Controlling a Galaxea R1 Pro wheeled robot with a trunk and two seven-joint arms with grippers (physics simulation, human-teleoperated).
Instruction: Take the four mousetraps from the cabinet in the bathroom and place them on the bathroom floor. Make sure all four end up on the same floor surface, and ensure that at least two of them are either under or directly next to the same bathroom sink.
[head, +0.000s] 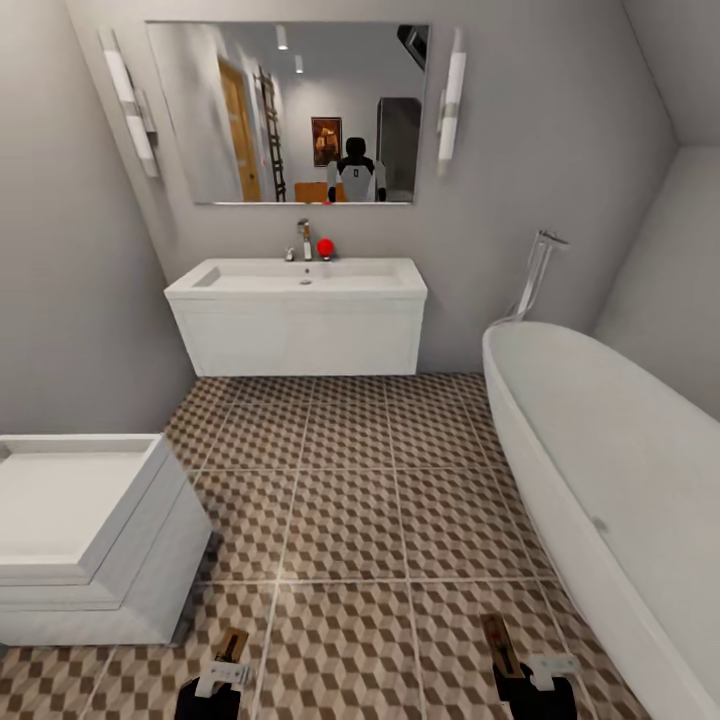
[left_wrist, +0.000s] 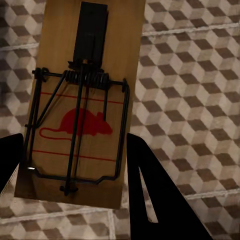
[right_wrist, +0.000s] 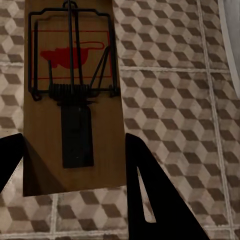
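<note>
Cabinet, square and white, is sitting ahead of and outboard of the left tool, against the left wall. Left tool is gripping one mousetrap by its sides; in the left wrist view the dark fingers are pressing against both long edges of the board, with its spring bar and red mouse print facing the camera. This trap is hanging above the bathroom floor, not touching it. Sink, a white basin on a flat-fronted vanity, is standing well ahead of both tools, centred between them under a wall mirror; a red object is resting beside the tap. Right tool is likewise clamping a second mousetrap between its fingers, the board extending forward past the fingertips over the patterned tiles. Bathtub, oval and white, is lying ahead of and outboard of the right tool.
</note>
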